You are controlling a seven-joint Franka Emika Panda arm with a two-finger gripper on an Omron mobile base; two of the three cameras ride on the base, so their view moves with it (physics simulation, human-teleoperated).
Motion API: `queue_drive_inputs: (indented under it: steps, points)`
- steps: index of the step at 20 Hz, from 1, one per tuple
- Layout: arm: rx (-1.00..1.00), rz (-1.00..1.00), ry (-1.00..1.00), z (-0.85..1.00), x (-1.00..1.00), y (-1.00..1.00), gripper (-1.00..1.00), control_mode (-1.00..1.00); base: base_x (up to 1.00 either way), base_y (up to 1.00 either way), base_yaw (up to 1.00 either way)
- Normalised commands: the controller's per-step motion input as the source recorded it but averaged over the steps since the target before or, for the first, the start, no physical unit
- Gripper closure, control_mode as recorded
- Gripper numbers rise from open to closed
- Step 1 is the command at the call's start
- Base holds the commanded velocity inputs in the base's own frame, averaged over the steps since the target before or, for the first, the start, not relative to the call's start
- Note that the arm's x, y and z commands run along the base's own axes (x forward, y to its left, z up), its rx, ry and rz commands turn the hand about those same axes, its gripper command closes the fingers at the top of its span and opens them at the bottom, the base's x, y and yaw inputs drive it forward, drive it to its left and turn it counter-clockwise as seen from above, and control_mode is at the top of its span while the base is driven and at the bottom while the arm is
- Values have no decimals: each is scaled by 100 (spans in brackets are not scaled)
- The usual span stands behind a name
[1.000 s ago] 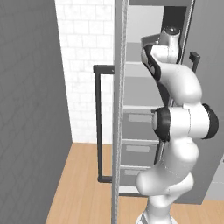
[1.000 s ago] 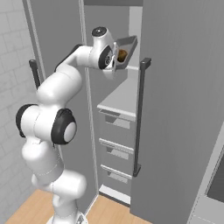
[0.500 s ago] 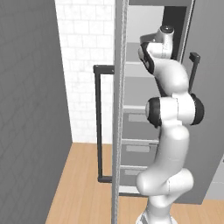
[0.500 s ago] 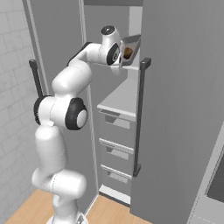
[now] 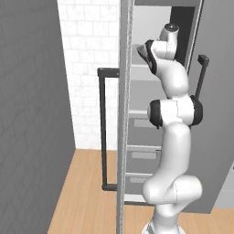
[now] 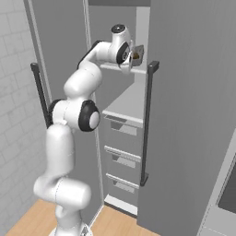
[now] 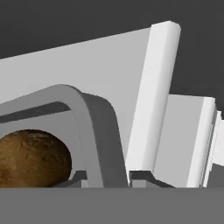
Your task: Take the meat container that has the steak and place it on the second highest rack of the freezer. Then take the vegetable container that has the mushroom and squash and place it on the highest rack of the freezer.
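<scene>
Mushroom [image 7: 33, 158], brown and rounded, sits at my hand view's lower left inside the grey vegetable container [image 7: 94, 131]. From the right base camera I see that container [image 6: 137, 54] at the freezer's [image 6: 124, 106] upper shelf; the gripper's state I cannot tell.

From my right base camera the vegetable container [image 6: 137, 53] is mostly hidden behind the wrist and the freezer [image 6: 138, 99] door edge. In the hand view its brown mushroom [image 7: 33, 158] is cut off; jaw tips visible at the bottom.
</scene>
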Motion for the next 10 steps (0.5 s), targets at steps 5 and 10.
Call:
queue_drive_inputs:
  steps: [5,10]
  points:
    - [0,-1,-6,-3,-6,1,-100,-100,0,0,0]
    - [-1,0,-53,-51,-95,39,-100,-100,0,0,0]
